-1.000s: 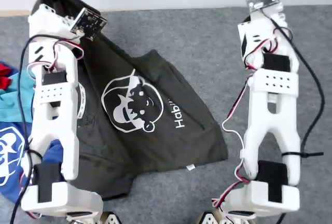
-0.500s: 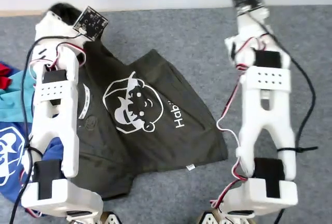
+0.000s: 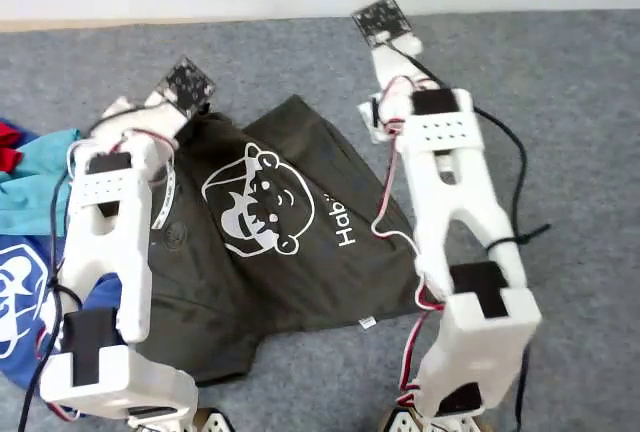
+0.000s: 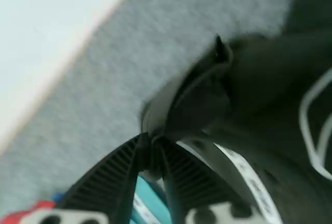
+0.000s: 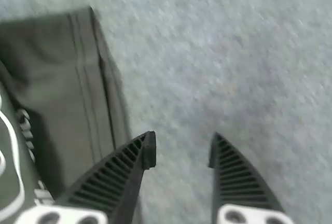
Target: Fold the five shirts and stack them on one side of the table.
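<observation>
A: Where is the dark shirt?

B: It is spread on the grey tabletop between the two arms, turned at a slant, with the left arm lying over one side of it.

A: How does it look?

B: It is dark olive-grey and front side up, with a white cartoon face and some white lettering beside it. It is rumpled, not flat. The part by the left tool bunches up and a small white tag sticks out at the near edge. The far edge shows a double-stitched hem.

A: And the left tool?

B: It is clenched on a fold of the dark shirt's edge, which bunches up out of its tips.

A: The right tool?

B: It is released, with its fingers spread and nothing between them. It sits over bare tabletop just beside the stitched hem.

A: Any other shirts?

B: A heap lies at the tabletop's left edge: a blue shirt with a white print, a teal shirt and a bit of a red shirt. The dark shirt overlaps the blue shirt.
</observation>
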Tool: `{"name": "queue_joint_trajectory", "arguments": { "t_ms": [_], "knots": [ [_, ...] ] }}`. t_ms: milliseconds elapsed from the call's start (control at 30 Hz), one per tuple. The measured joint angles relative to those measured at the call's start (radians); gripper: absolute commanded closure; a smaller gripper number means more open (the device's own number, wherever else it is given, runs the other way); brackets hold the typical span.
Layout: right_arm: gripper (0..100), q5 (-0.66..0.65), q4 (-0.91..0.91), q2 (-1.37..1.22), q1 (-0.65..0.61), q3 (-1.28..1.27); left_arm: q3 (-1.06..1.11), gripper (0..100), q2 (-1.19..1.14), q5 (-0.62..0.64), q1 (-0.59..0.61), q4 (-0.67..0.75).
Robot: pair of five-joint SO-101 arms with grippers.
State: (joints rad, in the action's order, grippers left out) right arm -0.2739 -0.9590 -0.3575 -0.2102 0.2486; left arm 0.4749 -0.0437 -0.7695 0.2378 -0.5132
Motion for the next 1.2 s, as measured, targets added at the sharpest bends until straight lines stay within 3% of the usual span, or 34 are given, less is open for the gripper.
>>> {"name": "queue_joint_trajectory", "arguments": {
  "t_ms": [300,600,733,933,1200],
  "knots": [
    [78.4,0.028,0.0,-0.321,-0.127,0.318,0.094,100,0.0,0.0,0.0,0.0],
    [78.6,0.028,-0.021,-0.698,-0.157,0.666,0.115,100,0.0,0.0,0.0,0.0],
    [79.5,0.031,-0.101,-0.818,-0.158,0.81,0.115,100,0.0,0.0,0.0,0.0],
    [99.5,0.031,-0.249,-0.902,-0.163,1.003,0.124,100,0.0,0.0,0.0,0.0],
    [98.7,-0.011,-0.477,-0.922,-0.166,1.112,0.209,100,0.0,0.0,-0.018,0.011]
  ]
}}
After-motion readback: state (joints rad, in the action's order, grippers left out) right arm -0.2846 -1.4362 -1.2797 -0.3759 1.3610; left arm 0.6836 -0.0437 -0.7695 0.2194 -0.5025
